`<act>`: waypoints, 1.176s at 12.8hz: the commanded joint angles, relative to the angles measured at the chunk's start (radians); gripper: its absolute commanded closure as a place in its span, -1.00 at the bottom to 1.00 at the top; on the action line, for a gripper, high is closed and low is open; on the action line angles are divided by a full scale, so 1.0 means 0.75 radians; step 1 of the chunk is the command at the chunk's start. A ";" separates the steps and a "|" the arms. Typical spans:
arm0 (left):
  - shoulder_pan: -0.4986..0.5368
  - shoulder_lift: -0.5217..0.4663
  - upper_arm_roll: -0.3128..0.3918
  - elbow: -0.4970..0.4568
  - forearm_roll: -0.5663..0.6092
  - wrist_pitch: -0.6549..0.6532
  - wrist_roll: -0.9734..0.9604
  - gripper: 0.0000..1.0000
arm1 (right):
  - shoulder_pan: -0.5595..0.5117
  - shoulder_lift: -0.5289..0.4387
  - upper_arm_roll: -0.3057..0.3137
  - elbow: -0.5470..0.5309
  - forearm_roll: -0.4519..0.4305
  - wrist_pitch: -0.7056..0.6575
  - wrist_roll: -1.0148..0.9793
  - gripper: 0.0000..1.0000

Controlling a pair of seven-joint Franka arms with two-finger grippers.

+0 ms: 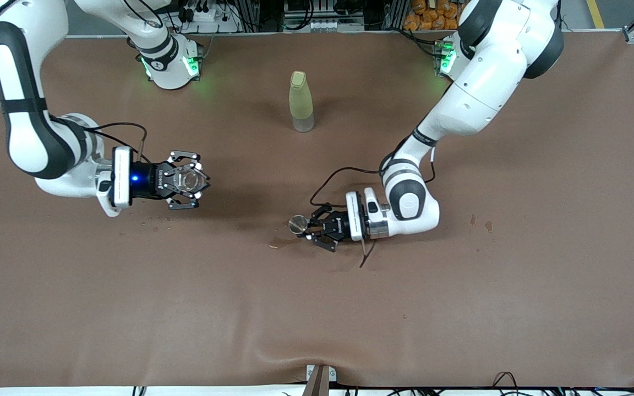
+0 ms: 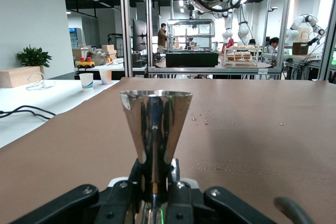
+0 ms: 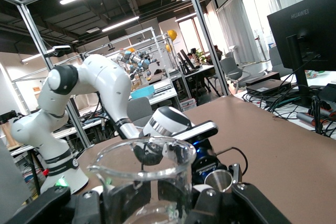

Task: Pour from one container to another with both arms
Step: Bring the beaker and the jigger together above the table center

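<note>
My right gripper [image 1: 189,183] is shut on a clear glass beaker [image 1: 187,179], which it holds upright toward the right arm's end of the table. The right wrist view shows the beaker [image 3: 143,179] close up between the jaws of the right gripper [image 3: 144,205], with a little clear liquid at its bottom. My left gripper [image 1: 307,226] is shut on the stem of a shiny metal cone cup [image 1: 297,224] near the table's middle. In the left wrist view the cone cup [image 2: 156,125] stands upright, mouth up, above the left gripper [image 2: 156,184].
A tall yellow-green bottle [image 1: 301,100] with its cap on stands near the robots' bases. A wet patch [image 1: 281,242] darkens the brown cloth beside the cone cup. Small droplets [image 1: 152,223] lie under the right gripper, and two spots [image 1: 480,223] lie toward the left arm's end.
</note>
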 commanded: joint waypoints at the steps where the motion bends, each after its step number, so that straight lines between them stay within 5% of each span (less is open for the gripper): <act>1: -0.012 0.019 0.009 0.003 -0.083 -0.001 0.120 1.00 | 0.076 -0.029 -0.016 -0.039 0.112 0.071 -0.065 1.00; 8: -0.147 0.091 0.011 0.039 -0.436 -0.085 0.378 1.00 | 0.236 0.014 -0.011 -0.036 0.296 0.169 -0.263 1.00; 15: -0.174 0.091 0.017 0.035 -0.437 -0.083 0.378 1.00 | 0.377 0.104 -0.009 -0.034 0.519 0.241 -0.439 1.00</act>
